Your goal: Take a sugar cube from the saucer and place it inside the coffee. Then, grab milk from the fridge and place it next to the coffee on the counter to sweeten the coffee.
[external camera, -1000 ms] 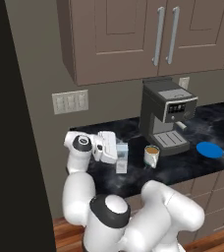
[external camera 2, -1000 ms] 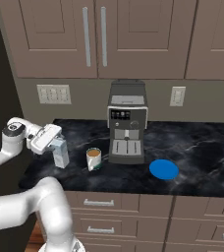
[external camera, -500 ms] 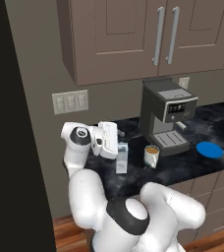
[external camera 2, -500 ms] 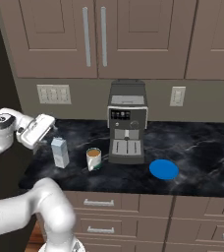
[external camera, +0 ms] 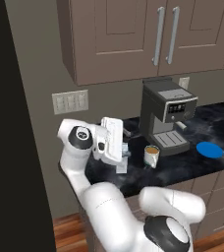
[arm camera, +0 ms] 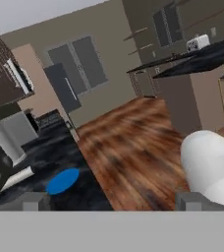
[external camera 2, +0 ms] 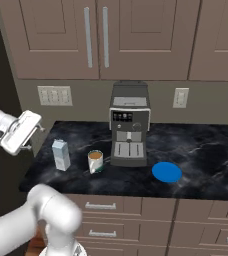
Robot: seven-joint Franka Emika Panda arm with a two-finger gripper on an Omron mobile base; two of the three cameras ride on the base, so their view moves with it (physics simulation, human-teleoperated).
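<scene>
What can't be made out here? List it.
- The milk: in the left base view the white hand covers most of the carton.
- Sugar cube: the coffee is too small in the right base view to show whether a cube is in it; none is discernible on the saucer.

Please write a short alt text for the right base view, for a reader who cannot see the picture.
A milk carton stands on a black counter beside a mug of coffee, left of a coffee machine. A blue saucer lies right of the machine, and the robot's gripper, jaws open, hangs apart from the carton at the left.
</scene>
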